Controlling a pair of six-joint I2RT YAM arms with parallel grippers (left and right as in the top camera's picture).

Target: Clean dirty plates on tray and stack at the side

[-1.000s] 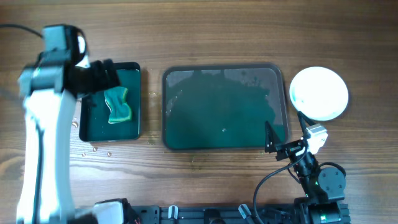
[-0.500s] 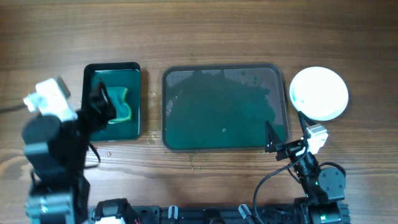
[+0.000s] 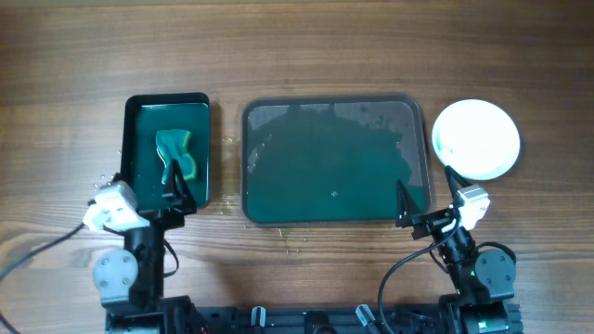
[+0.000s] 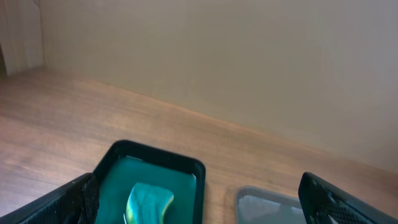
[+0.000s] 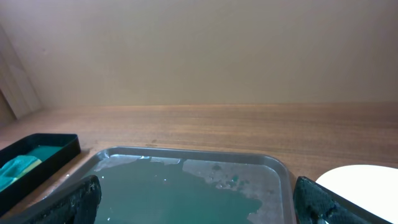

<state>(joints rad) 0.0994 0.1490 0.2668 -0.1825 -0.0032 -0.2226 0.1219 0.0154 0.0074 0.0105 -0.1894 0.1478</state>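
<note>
The white plates (image 3: pixel 476 139) sit as one plain white stack on the table to the right of the tray, and their edge shows in the right wrist view (image 5: pixel 367 180). The dark green tray (image 3: pixel 334 99) holds no plates, only a green wet film; it also shows in the right wrist view (image 5: pixel 186 153) and the left wrist view (image 4: pixel 261 196). My left gripper (image 3: pixel 148 188) (image 4: pixel 211 202) is open and empty at the near end of the bin. My right gripper (image 3: pixel 427 193) (image 5: pixel 199 199) is open and empty at the tray's near right corner.
A smaller black-rimmed green bin (image 3: pixel 127 153) (image 4: pixel 155 158) stands left of the tray with a green and yellow sponge (image 3: pixel 176 156) (image 4: pixel 148 200) in it. Water drops lie on the wood around the bin and in front of the tray.
My left arm has drawn back over the bin to its near end and is still moving. The right arm, the plates and the tray have not moved.
</note>
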